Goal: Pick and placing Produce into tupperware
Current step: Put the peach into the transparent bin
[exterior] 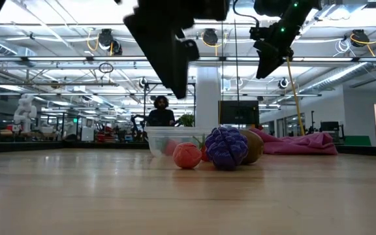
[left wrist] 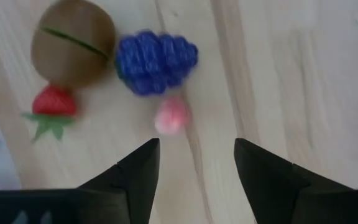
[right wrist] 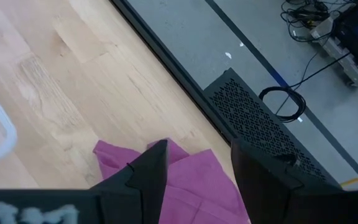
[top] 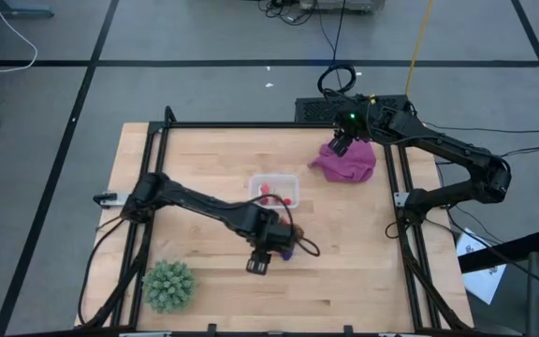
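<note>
A large spiky green ball (top: 168, 285) sits near the table's (top: 204, 187) front-left corner, well apart from everything else. The left arm reaches across from the left edge, and the left gripper (top: 259, 265) hangs above the boards toward the front of the table, just beside a small group of produce; its fingers stand apart with nothing between them. In the left wrist view the group lies past the fingertips: a red strawberry (left wrist: 53, 103) with green leaves, a brown round piece (left wrist: 73, 40) touching it, a dark purple grape cluster (left wrist: 156, 61) against the brown piece, and a paler pink-red piece (left wrist: 171, 116) just beside the cluster. Nothing lies between the fingers and these pieces.

The table is pale wooden board in a black frame, on a grey floor crossed by dark lines; the low view looks into a large bright hall where a person (exterior: 160, 111) sits far behind.

The tupperware (top: 275, 190) stands near the table's middle, just behind the loose group, with a few red pieces (top: 268, 194) inside.

At the back-right corner lies a purple-magenta cloth (top: 348, 161). The right gripper (top: 342, 143) hovers over its back edge, fingers parted, empty.
</note>
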{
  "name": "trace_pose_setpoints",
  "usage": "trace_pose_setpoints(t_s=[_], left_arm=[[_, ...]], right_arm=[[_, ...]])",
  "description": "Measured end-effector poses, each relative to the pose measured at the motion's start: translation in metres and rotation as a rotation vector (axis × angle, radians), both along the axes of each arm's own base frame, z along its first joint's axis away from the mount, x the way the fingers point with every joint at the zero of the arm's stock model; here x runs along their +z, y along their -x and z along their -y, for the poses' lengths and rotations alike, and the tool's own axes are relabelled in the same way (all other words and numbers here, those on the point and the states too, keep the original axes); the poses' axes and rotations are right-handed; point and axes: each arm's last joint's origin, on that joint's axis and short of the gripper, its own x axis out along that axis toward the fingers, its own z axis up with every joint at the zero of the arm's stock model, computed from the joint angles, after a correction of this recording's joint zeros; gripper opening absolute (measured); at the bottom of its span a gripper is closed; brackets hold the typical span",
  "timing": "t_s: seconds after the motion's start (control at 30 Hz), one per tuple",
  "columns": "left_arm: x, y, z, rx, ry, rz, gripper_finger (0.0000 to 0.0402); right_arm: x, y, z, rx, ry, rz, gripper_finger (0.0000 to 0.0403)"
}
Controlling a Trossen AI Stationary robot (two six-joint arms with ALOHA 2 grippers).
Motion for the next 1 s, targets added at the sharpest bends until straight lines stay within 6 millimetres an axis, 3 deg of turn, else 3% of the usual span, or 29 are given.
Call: trace_pose_setpoints(t_s=[0.2, 0.4, 0.73, 1.0], left_arm=[[-0.016, -0.017, -0.014, 0.024, 0.026, 0.04, 0.0227], [-0.042, -0.022, -0.016, 0.058, 0.066, -0.042, 0.0228], [-0.048, -0.023, -0.014, 0.084, 0.08, -0.063, 0.0228], [-0.074, -0.014, -0.012, 0.114, 0.105, -0.105, 0.0228]], right_arm=[[0.0, 0.0, 0.0, 0.001, -0.002, -0.006, 0.0169], [-0.001, 0.001, -0.001, 0.014, -0.001, -0.022, 0.0169], [-0.001, 0.001, -0.001, 0.016, 0.001, -0.023, 0.0169], [-0.001, 0.001, -0.001, 0.016, 0.001, -0.023, 0.0169]])
